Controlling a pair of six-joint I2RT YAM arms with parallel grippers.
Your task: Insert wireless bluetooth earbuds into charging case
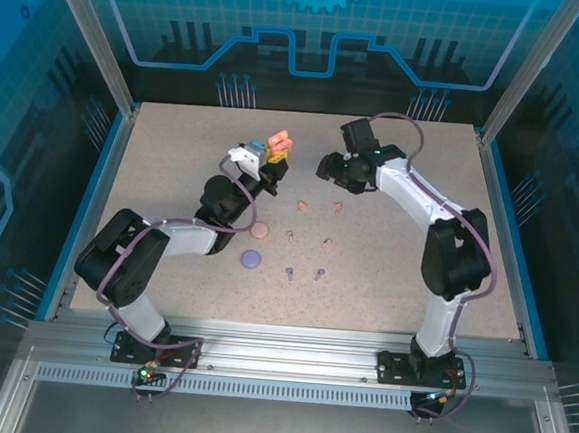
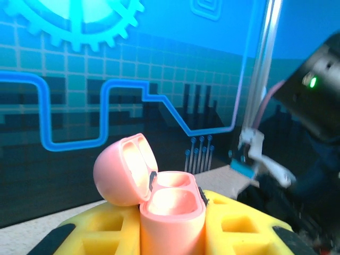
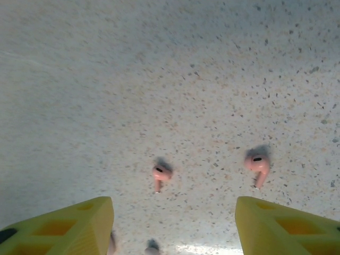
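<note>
An open coral charging case (image 2: 172, 212) stands upright between the yellow fingers (image 2: 249, 223) of my left gripper (image 1: 277, 156), which is shut on it; its lid (image 2: 122, 170) is tipped back to the left and both wells are empty. In the top view the case (image 1: 278, 140) is held above the table's far middle. My right gripper (image 3: 175, 226) is open above two coral earbuds (image 3: 161, 174) (image 3: 257, 164) that lie on the table, with nothing between its fingers. The top view also shows this coral pair (image 1: 301, 205), a pale pink pair (image 1: 290, 235) and a purple pair (image 1: 289, 272).
A pale pink case (image 1: 259, 231) and a purple case (image 1: 251, 259), both closed, lie left of the earbuds, near the left forearm. The speckled table (image 1: 173, 167) is walled by blue panels with aluminium posts at the far corners.
</note>
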